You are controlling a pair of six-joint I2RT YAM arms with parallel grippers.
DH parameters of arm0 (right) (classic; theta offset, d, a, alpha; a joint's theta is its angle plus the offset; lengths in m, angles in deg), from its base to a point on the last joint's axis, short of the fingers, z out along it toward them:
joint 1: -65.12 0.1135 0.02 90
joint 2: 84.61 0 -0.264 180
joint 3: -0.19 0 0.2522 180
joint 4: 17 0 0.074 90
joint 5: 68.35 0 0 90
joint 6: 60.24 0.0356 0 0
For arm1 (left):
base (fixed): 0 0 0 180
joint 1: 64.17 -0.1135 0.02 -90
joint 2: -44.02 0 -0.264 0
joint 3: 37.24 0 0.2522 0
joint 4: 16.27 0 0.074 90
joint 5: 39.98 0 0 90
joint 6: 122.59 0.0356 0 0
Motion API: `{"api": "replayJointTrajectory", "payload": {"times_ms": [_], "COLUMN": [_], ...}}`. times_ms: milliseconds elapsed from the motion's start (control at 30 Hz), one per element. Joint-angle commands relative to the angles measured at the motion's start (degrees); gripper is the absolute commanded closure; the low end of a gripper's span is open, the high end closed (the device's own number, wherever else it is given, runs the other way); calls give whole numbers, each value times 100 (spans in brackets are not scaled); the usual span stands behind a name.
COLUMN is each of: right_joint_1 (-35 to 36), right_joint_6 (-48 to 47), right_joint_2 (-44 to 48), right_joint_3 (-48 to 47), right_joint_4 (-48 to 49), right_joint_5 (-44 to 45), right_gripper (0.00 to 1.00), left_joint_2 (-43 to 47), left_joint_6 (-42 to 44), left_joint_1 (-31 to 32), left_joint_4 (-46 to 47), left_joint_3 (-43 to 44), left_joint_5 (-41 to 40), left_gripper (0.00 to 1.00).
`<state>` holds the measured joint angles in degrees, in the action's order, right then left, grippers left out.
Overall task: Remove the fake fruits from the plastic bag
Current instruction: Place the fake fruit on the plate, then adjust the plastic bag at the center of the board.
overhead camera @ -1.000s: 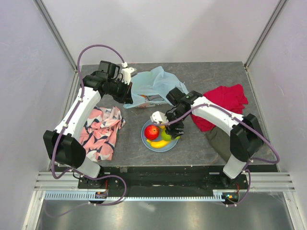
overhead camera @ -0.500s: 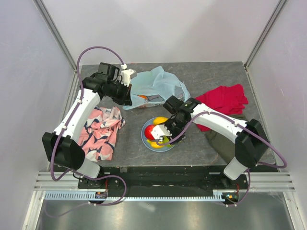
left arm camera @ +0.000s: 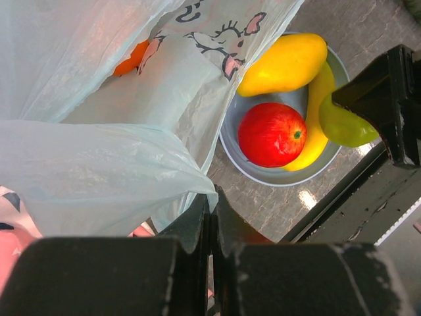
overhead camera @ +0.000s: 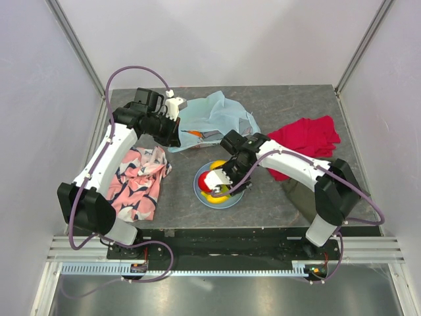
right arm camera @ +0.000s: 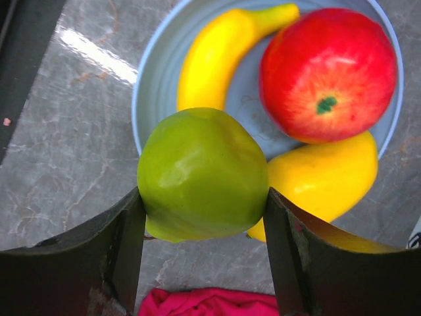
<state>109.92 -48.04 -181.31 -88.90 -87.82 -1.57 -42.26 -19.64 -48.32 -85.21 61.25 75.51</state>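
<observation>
My right gripper (right arm camera: 202, 197) is shut on a green pear (right arm camera: 200, 174) and holds it just above the near edge of the light-blue plate (right arm camera: 154, 72). A red apple (right arm camera: 327, 72), a banana (right arm camera: 217, 52) and another yellow fruit (right arm camera: 325, 178) lie on the plate. In the top view this gripper (overhead camera: 227, 187) is over the plate (overhead camera: 200, 193). My left gripper (left arm camera: 210, 197) is shut on an edge of the pale-blue plastic bag (left arm camera: 99, 164) and holds it up; it also shows in the top view (overhead camera: 173, 135) beside the bag (overhead camera: 214, 117). An orange (left arm camera: 131, 58) shows through the bag.
A pink patterned cloth (overhead camera: 138, 181) lies at the left, under my left arm. A red cloth (overhead camera: 306, 139) lies at the right, behind my right arm. The table's near edge runs just below the plate.
My right gripper has hardly moved and is still over the plate with the green pear in it. My left arm has hardly moved and still holds the bag.
</observation>
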Motion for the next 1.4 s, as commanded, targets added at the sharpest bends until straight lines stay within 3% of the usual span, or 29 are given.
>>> {"api": "replayJointTrajectory", "payload": {"times_ms": [0,67,333,367,400,600,800,933,1067,1100,1200,1367], "right_joint_1": [-129,-164,-147,-147,-155,-296,-796,-1051,-1140,-1140,-1122,-921], "right_joint_6": [98,160,195,195,186,283,774,2062,3284,3515,4114,4335], "right_joint_2": [-173,-322,-384,-358,-288,169,276,-67,-419,-480,-893,-1631], "right_joint_3": [-446,-544,-456,-395,-360,-438,-1711,-2416,-2171,-2161,-2406,-2767], "right_joint_4": [177,169,318,344,353,274,116,692,1863,2239,2480,2515], "right_joint_5": [29,37,98,142,195,301,-138,-446,-560,-621,-964,-1053], "right_gripper": [64,62,33,2,2,2,2,3,23,34,49,57], "left_joint_2": [261,243,226,226,226,147,366,568,814,867,911,868], "left_joint_6": [199,199,199,208,217,182,120,137,243,339,384,331], "left_joint_1": [14,5,5,5,14,14,14,5,5,5,-4,-12], "left_joint_4": [95,95,95,95,95,113,-45,-353,-625,-661,-757,-749], "left_joint_3": [0,17,0,0,-18,8,88,-52,-18,-26,0,132], "left_joint_5": [-54,-53,-36,-36,-27,34,183,700,1150,1177,1106,1177], "left_gripper": [98,98,98,98,98,98,98,98,98,98,98,98]}}
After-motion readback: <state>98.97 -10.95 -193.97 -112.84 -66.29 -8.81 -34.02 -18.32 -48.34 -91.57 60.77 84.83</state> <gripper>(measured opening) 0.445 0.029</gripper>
